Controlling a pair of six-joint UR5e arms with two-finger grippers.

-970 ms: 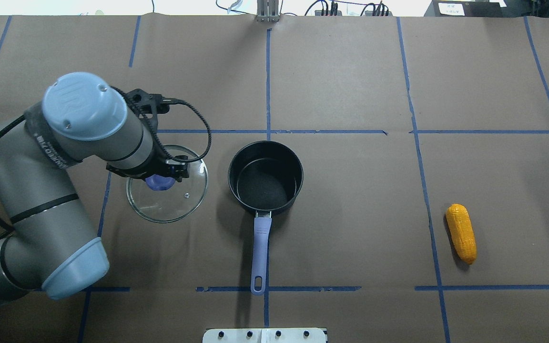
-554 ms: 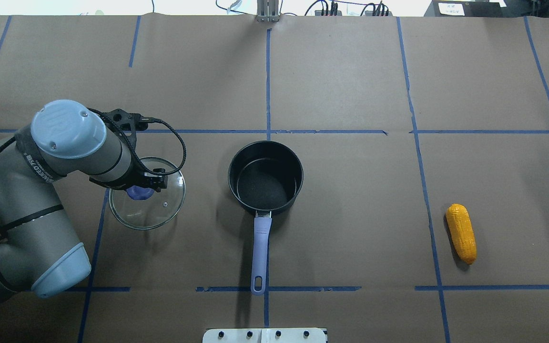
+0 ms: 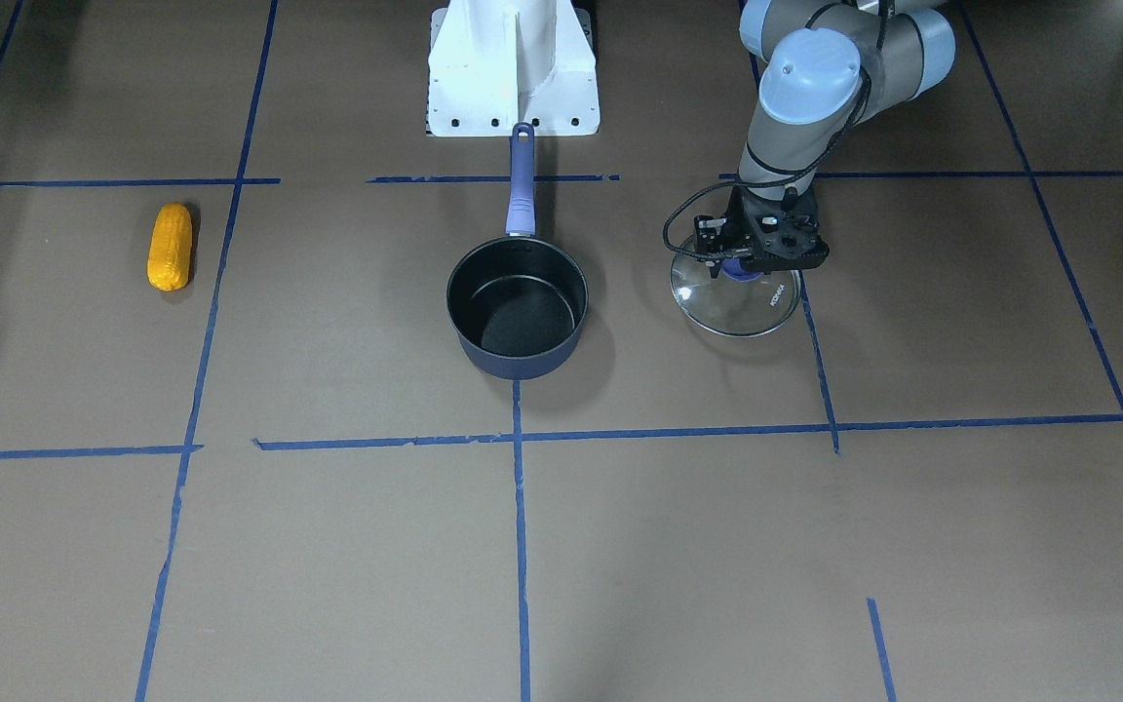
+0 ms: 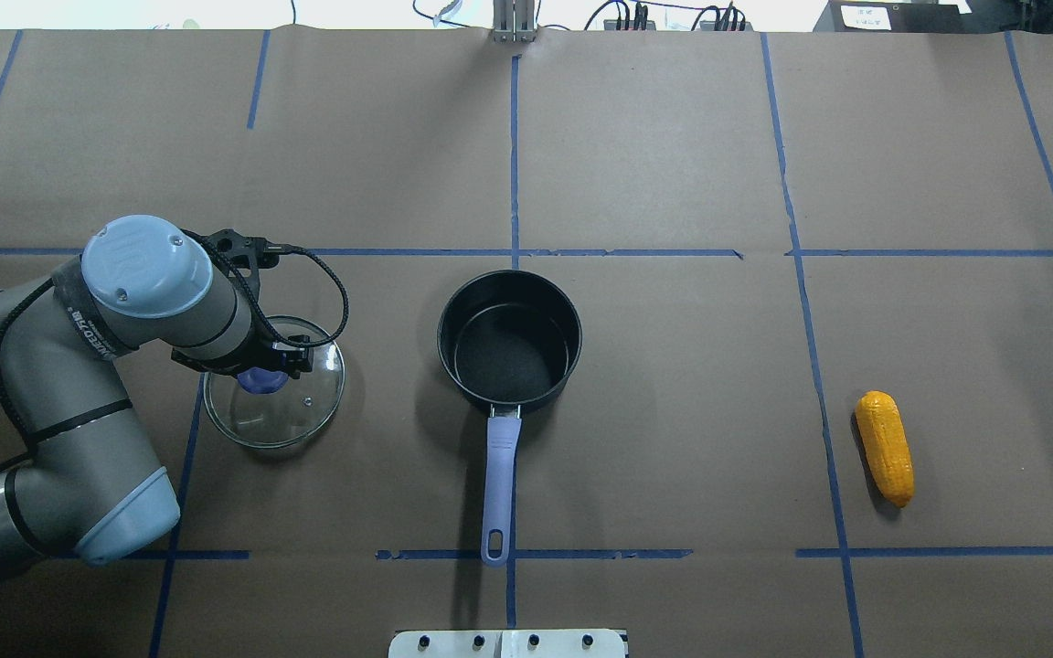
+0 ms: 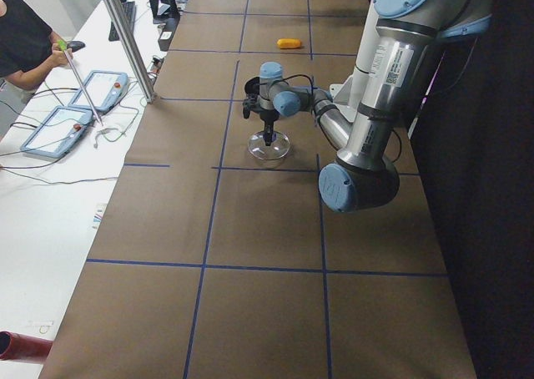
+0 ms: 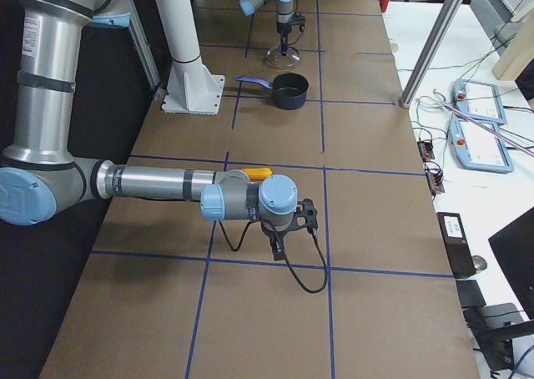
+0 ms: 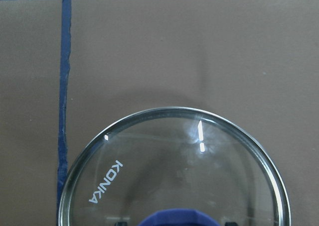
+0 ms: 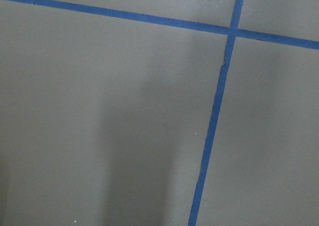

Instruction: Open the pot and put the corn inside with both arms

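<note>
Against a second ago, the lid point(image 4: 296, 407) has travelled further toward the robot's left, away from the pot point(image 4: 504, 358), and it looks smaller from overhead, so it has come down toward the table point(image 4: 673, 439). I cannot tell whether its rim touches the paper yet. The left gripper point(image 4: 263, 367) is still clamped on the lid's purple-blue knob point(image 4: 260, 380), wrist pointing straight down. Pot and corn point(image 4: 885, 448) have not shifted. The pot stands open and empty near the table's middle, its handle point(image 4: 499, 484) pointing back at the white base block point(image 4: 508, 643), the tip reaching a blue tape line. The corn lies on the robot's far right, just beyond a tape line, well apart from the pot with bare paper between them. On the lid's side, its outer rim sits over a tape line, and a bare strip separates lid and pot. The right gripper point(image 6: 278, 247) shows only in the right side view, pointing down over a tape line with the corn just behind its arm; I cannot tell how its fingers stand.
</note>
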